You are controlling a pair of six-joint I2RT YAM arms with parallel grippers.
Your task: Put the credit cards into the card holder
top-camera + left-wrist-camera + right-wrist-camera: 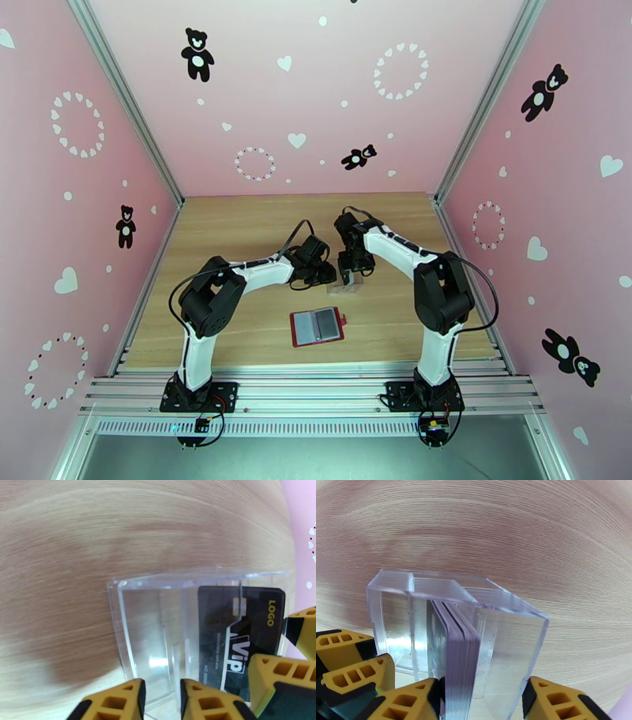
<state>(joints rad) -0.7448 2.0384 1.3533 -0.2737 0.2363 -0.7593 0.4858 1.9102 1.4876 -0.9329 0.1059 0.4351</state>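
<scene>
**A:** From above, what sits where?

**B:** The card holder (317, 326) lies open on the table (237, 237), grey sleeves up, ready to take cards. It is between the two arms and close to the work. Further out, the left gripper (318, 273) and right gripper (353, 267) meet at a clear plastic tray (347, 284).

**A:** And the left wrist view?

**B:** The left jaws stand narrow with the tray's wall between them, pinching it. I judge that is to stop the tray sliding while the other arm pulls. A black VIP card (252, 610) stands on edge inside, and the right gripper's yellow fingers (272, 669) crowd in beside it.

**A:** The right wrist?

**B:** The credit cards (464, 645) stand as an edge-on stack in the tray's slot (which is likely why the approach is along their edges). The right jaws are spread astride the stack and the slot's wall. Whether they are pressing, I cannot tell. No card is out, so the task looks barely begun.
</scene>
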